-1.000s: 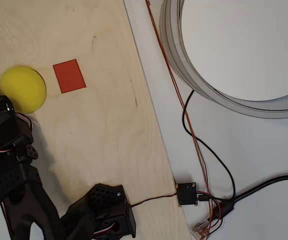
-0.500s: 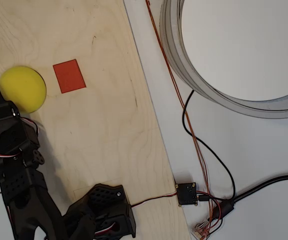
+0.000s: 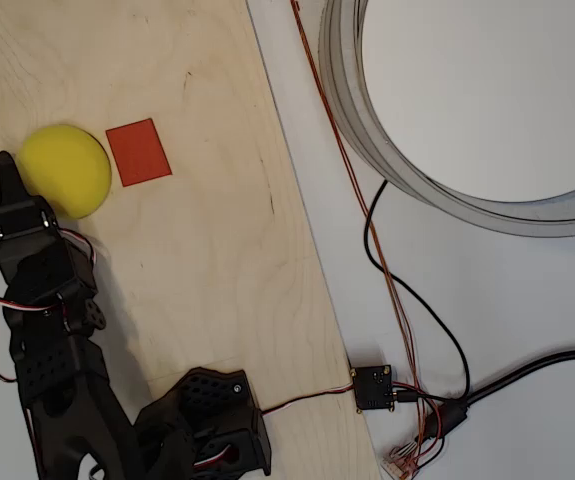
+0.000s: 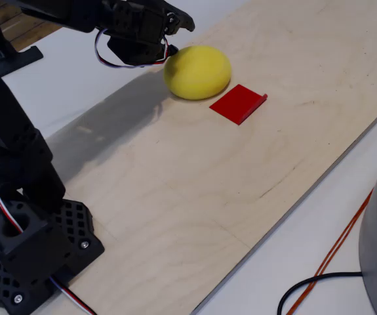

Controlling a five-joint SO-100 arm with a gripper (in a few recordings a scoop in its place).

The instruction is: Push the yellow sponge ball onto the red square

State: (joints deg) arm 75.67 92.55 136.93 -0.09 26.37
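The yellow sponge ball (image 3: 65,170) (image 4: 198,71) rests on the plywood board, just left of the red square (image 3: 138,152) in the overhead view, its edge about level with the square's left side. In the fixed view the red square (image 4: 238,104) lies flat just in front of and right of the ball, one edge slightly lifted. My black gripper (image 3: 6,172) (image 4: 179,21) is part open with nothing in it. Its pointed tip sits against the ball's left side in the overhead view.
The plywood board (image 3: 207,260) runs diagonally, its right edge bordering white table. A large grey ring (image 3: 367,130) stands at the upper right. Orange and black cables (image 3: 387,270) run to a small circuit board (image 3: 373,388). The arm's base (image 3: 202,420) sits at the bottom left.
The gripper has swung to the right, staying against the ball. The ball has rolled right, from a clear gap to right beside the red square.
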